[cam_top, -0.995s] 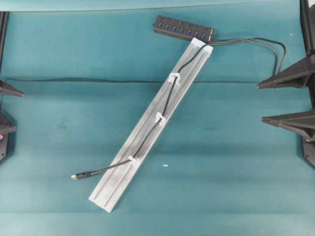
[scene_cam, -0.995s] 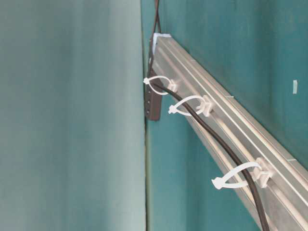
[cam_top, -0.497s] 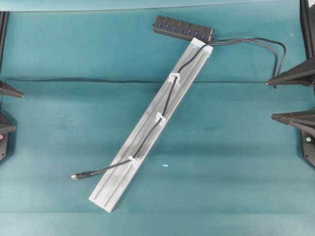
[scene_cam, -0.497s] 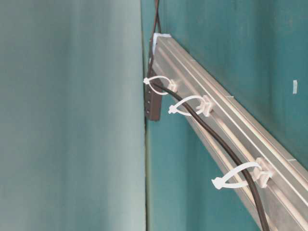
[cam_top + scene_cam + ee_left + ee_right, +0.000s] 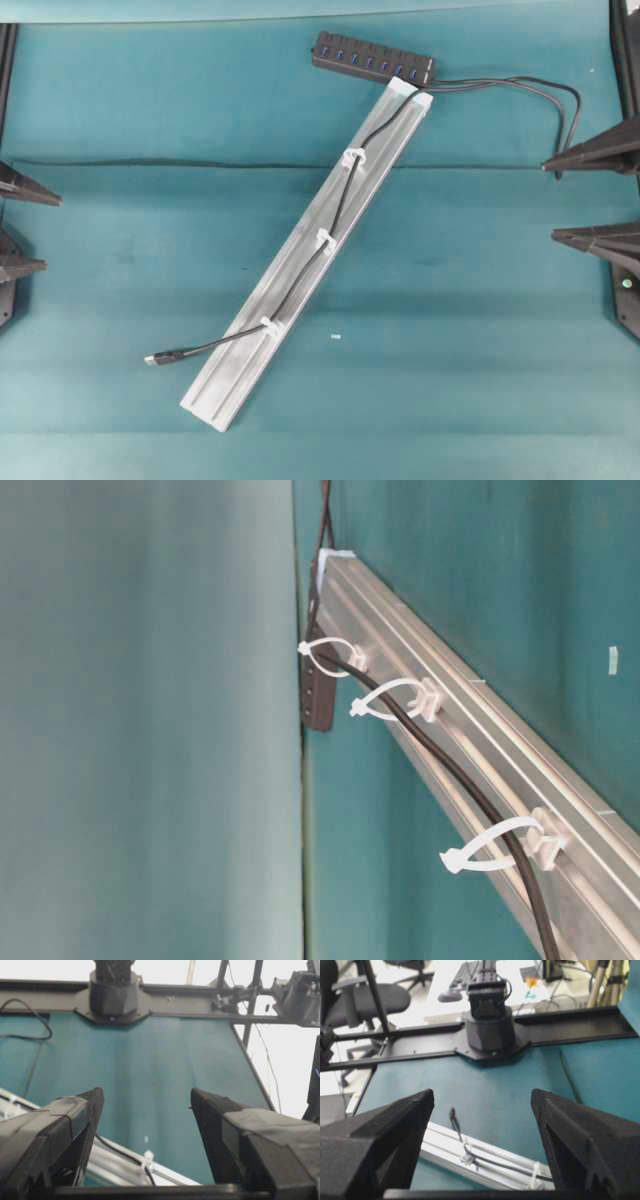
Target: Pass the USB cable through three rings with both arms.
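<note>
Looking finished: cable (image 5: 335,215) lying along the rail (image 5: 300,270), threaded through all three rings (image 5: 325,240), plug (image 5: 152,359) resting on the mat. Left gripper (image 5: 18,228) and right gripper (image 5: 580,197) wide open, empty, well apart. Probably nothing left but parking.

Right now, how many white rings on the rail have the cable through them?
3. One ring near the hub end of the rail, one at the middle, one near the plug end. The cable runs through each.
</note>
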Available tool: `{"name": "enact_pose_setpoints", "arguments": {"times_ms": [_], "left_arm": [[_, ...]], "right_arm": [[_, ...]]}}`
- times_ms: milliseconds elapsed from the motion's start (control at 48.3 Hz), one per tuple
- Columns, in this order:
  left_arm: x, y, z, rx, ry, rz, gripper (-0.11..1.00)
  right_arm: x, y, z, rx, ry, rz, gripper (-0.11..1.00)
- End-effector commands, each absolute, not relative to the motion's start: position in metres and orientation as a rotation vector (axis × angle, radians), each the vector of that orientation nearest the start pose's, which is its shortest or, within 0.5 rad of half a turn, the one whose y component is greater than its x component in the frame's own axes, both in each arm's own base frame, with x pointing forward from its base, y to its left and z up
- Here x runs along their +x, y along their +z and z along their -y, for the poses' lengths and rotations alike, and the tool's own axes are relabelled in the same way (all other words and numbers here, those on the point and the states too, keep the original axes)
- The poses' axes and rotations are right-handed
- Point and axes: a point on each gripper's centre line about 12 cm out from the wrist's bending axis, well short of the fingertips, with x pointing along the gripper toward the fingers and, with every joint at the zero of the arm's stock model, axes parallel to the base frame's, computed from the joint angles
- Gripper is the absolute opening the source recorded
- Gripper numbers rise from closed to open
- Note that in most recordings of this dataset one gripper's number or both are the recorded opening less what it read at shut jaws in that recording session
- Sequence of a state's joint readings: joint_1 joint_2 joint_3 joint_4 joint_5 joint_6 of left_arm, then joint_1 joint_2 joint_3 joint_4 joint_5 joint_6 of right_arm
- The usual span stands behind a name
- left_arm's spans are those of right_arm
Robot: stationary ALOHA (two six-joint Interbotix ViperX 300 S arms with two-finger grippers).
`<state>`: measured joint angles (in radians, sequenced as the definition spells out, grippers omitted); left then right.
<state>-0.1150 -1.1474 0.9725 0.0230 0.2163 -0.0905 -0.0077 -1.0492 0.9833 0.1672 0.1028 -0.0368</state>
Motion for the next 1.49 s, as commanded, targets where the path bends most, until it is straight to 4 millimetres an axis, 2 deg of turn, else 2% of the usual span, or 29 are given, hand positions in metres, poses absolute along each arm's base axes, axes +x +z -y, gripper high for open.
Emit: {"name": "enact_pose_setpoints", "arguments": {"times_ms": [0,1471], "left_arm": [[0.167,0.357,0.018,-0.063,-0.105,-0.037,0.8],[0.167,0.361,0.018,-0.063,-0.107,-0.011,0.8]], "right_arm": [[0.187,0.347,-0.001,0.135,0.008,-0.021,0.86],[0.175,0.349,0.004,0.131,-0.017,0.051,0.86]]}}
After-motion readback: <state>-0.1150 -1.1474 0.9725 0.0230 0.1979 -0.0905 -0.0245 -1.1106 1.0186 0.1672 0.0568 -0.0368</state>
